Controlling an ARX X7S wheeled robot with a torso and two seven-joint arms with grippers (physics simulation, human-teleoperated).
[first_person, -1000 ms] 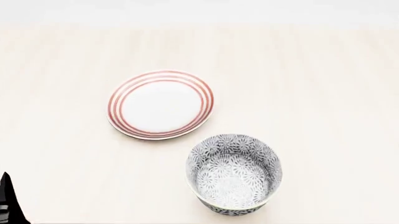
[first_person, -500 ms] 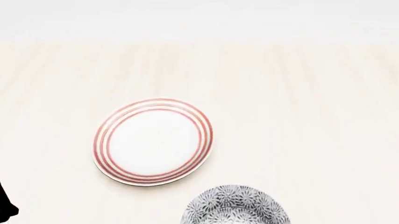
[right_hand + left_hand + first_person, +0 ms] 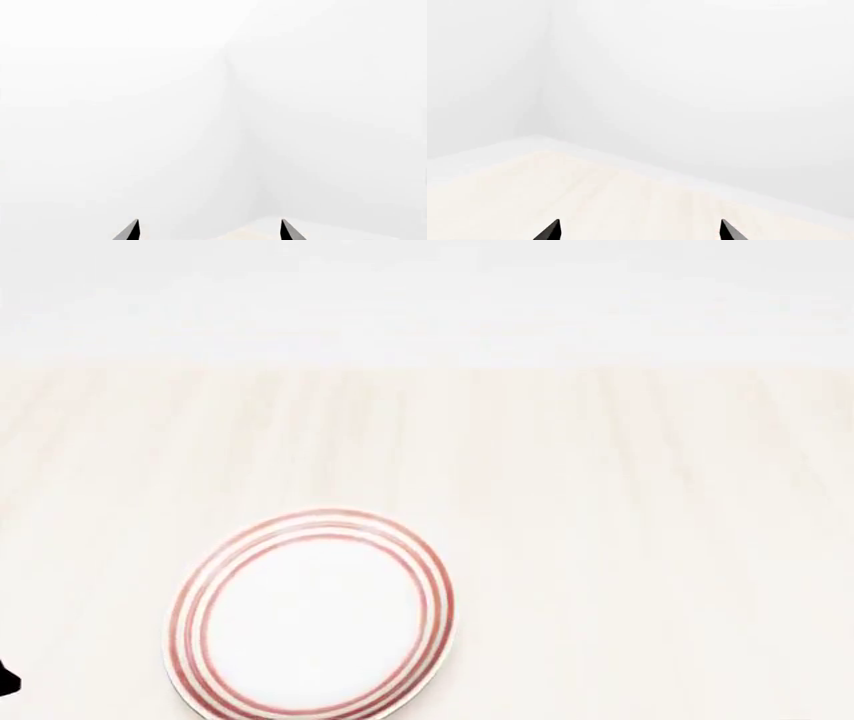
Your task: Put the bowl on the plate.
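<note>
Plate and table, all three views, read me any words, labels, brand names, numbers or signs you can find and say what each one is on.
There is no text to read in any view.
The plate has only red rings round a plain white centre.
The table is bare pale wood grain.
Both wrist views show blank white walls and dark fingertips, with no markings.

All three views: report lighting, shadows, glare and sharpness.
Head view: flat, even light, no glare, and the plate casts almost no shadow on the slightly soft-looking table. Left wrist view: washed-out white walls, sharp dark fingertips. Right wrist view: almost wholly white, nearly featureless.
</note>
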